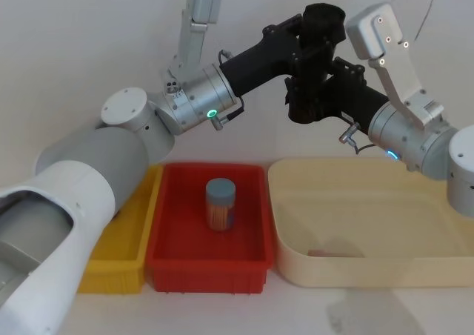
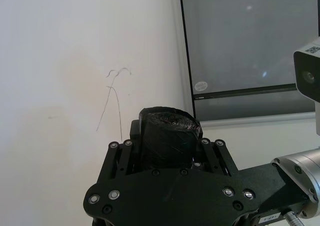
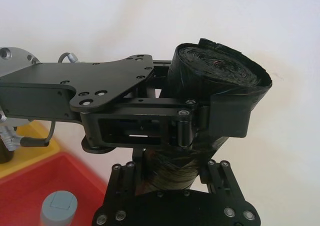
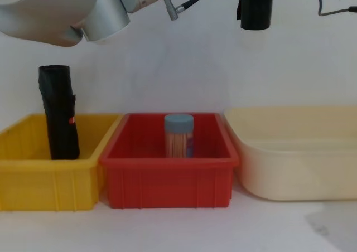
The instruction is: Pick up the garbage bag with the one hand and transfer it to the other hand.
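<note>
Garbage bag: black roll, long axis upright, one end up, held high to the right of the red bin. Left gripper and right gripper both clamped on it, left above right. Second roll stood left of the bin.

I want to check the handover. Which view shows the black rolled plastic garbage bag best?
The right wrist view: the black rolled plastic garbage bag stands between both pincers. The left wrist view shows its end; head and chest views show less.
</note>
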